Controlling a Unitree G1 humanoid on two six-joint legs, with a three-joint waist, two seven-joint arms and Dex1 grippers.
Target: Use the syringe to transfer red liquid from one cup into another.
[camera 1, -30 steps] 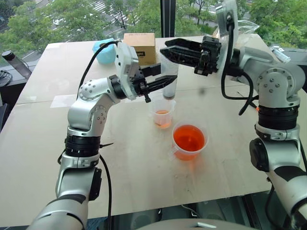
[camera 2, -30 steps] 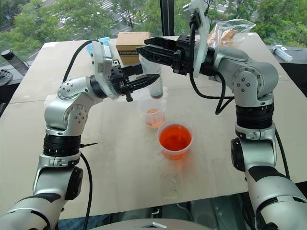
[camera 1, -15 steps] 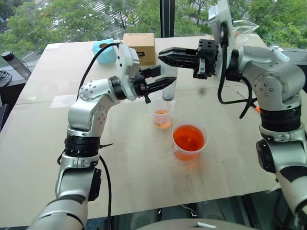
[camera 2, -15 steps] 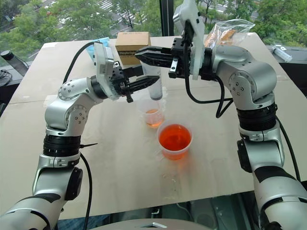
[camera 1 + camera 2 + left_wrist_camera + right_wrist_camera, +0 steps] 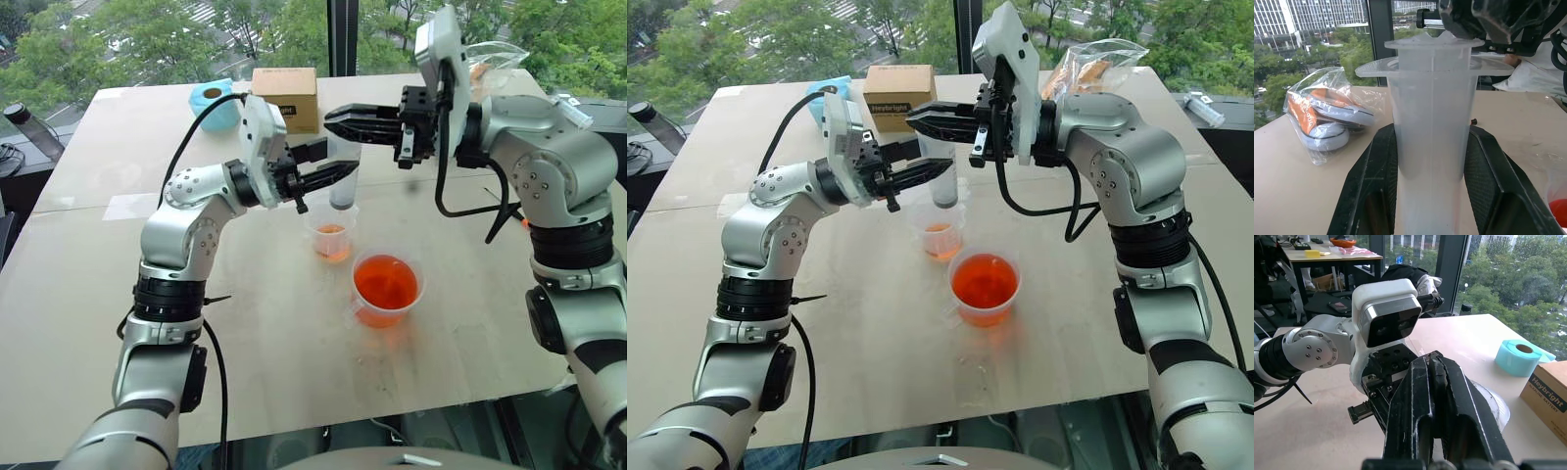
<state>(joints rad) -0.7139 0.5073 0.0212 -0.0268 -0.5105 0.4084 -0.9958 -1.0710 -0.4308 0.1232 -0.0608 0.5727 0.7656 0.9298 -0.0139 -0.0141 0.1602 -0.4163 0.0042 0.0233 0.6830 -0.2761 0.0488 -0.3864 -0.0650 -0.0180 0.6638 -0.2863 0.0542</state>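
Two claws work your large clear plastic syringe (image 5: 345,176): left claw (image 5: 338,172) clamps its barrel above the small narrow cup (image 5: 332,232); closed right claw (image 5: 338,117) presses the plunger.

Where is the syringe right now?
The syringe stands upright in the left gripper, tip over the small cup, with the shut right gripper above its top.
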